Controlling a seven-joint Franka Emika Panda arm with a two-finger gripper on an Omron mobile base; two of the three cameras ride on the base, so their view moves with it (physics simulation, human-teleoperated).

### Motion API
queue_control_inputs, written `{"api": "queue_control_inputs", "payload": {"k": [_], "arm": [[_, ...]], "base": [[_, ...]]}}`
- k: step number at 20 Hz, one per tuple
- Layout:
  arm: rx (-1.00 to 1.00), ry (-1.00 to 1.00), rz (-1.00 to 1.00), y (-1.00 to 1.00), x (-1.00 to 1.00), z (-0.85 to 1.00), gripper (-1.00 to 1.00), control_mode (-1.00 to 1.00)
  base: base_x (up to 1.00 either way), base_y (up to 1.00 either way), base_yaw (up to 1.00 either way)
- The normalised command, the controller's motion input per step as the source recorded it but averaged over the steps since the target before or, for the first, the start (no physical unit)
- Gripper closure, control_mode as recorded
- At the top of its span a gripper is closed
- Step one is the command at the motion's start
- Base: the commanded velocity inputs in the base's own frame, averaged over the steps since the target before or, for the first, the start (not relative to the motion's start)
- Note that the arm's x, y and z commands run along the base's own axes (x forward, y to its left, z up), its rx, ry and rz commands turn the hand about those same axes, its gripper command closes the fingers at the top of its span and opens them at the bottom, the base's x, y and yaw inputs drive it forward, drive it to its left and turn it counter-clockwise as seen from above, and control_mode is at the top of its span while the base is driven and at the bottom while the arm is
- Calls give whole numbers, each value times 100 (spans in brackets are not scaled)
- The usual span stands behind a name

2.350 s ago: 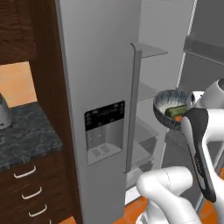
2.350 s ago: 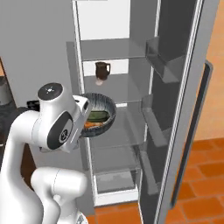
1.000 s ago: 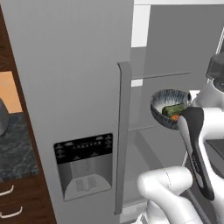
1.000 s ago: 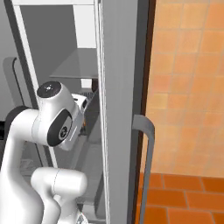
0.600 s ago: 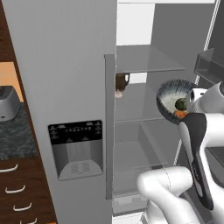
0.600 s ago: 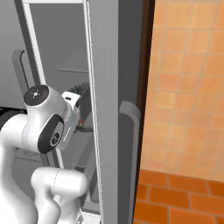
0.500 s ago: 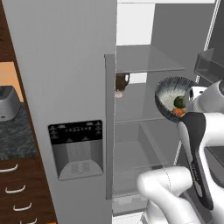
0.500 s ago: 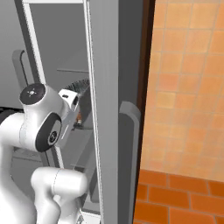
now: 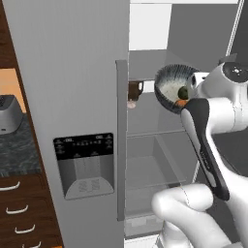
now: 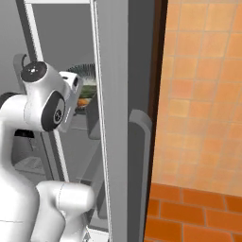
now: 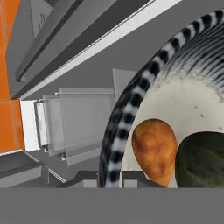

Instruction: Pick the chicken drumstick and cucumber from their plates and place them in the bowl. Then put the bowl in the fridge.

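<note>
Bowl loaded, not yet on a fridge shelf

Both foods are already in the bowl (image 9: 170, 88): the chicken drumstick (image 11: 154, 151) and the cucumber (image 11: 202, 159) lie side by side on its pale inside. My gripper (image 9: 190, 92) is closed on the bowl's rim and holds it tilted, up in front of the open fridge (image 9: 72, 97), right of the door's long handle (image 9: 121, 140). A dark mug (image 9: 134, 90) stands on the shelf between handle and bowl. What is left, I judge: putting the bowl on a shelf and letting go.

open fridge (image 9: 160, 160) shelves, mug (image 9: 133, 90) at back
</note>
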Motion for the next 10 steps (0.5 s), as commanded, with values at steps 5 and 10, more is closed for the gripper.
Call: {"api": "queue_control_inputs", "payload": {"k": [5,10], "arm": [[0,-1,10,0,98,29,100,-100],[0,-1,0,0,89,41,100,-100]], "base": [[0,0,0],[0,0,0]]}}
